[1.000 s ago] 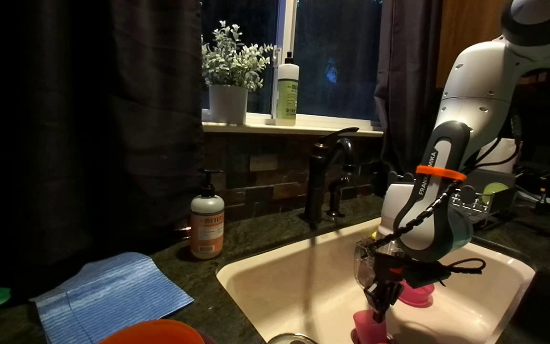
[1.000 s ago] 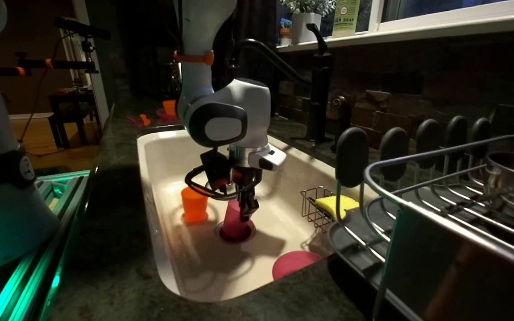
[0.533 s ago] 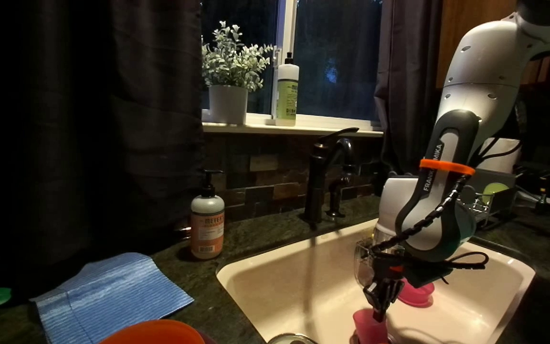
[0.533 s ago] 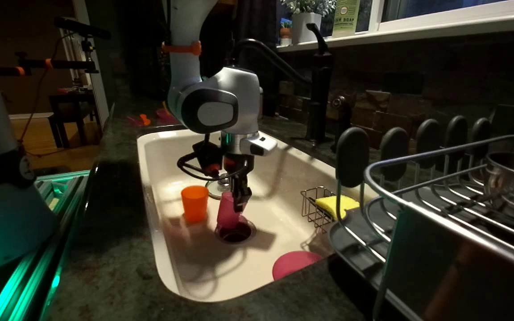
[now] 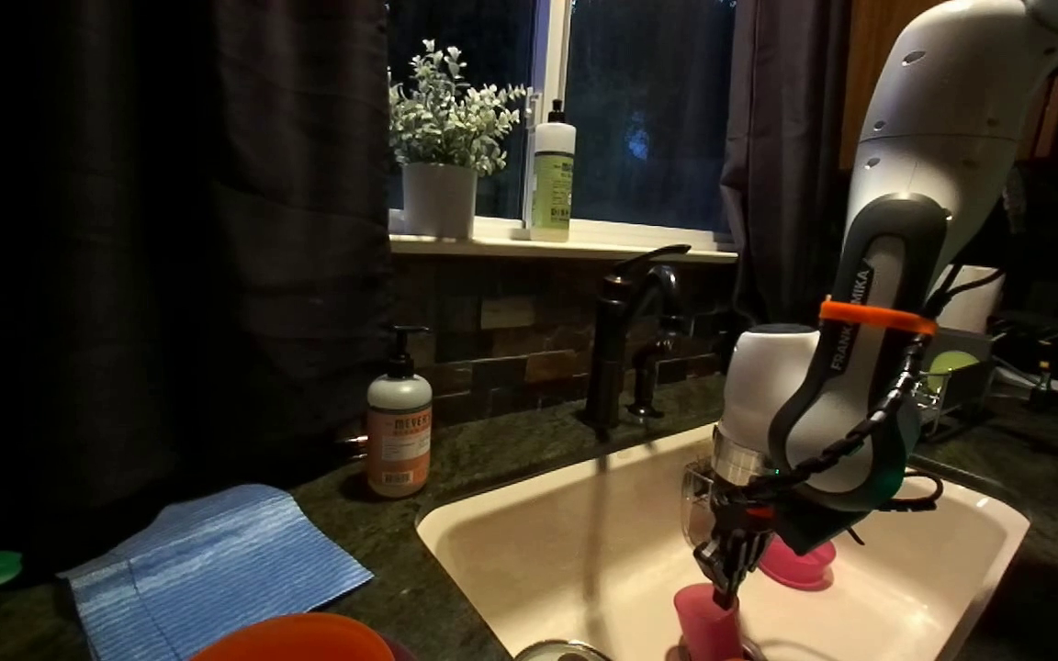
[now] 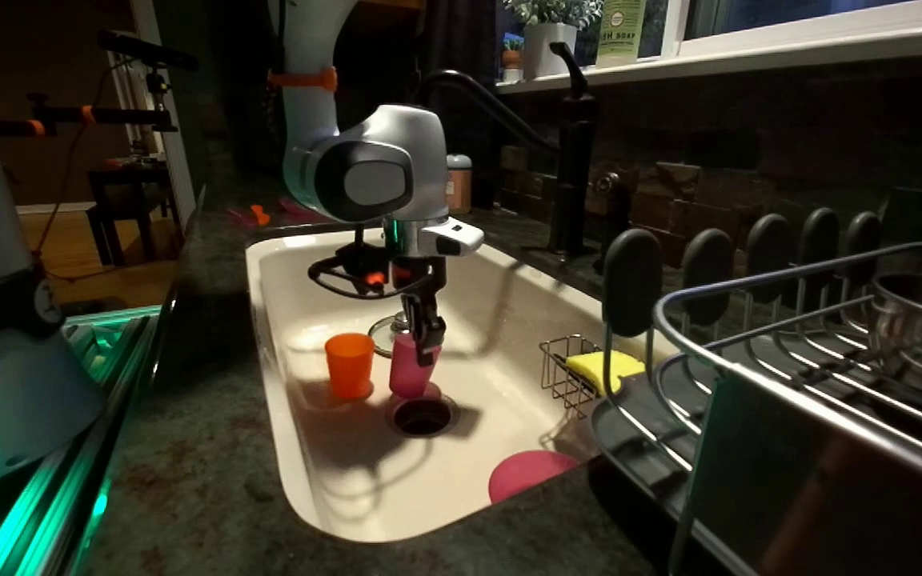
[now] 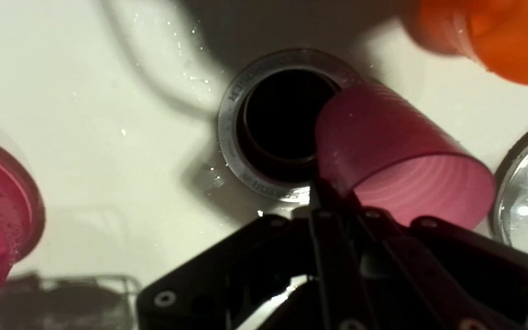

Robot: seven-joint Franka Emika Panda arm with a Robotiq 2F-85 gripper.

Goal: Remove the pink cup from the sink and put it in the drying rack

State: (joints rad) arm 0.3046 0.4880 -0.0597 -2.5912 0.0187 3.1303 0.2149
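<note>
You look to be at the lift-out step: your black two-finger gripper (image 6: pixel 428 352) has its jaws clenched on the wall of the small magenta-pink plastic cup (image 6: pixel 407 374), which seems to hang tilted close by the round metal-ringed drain (image 6: pixel 423 418), low inside the cream-white rectangular sink (image 6: pixel 501 302). Next, you should raise it past the sink's rim before carrying it across to the grey metal-wire drying rack (image 6: pixel 723 364), high enough to clear the upright dark rounded prongs (image 6: pixel 631 280).

a blue cloth (image 5: pixel 217 555) lies near an upright pump bottle (image 5: pixel 399 436).
</note>
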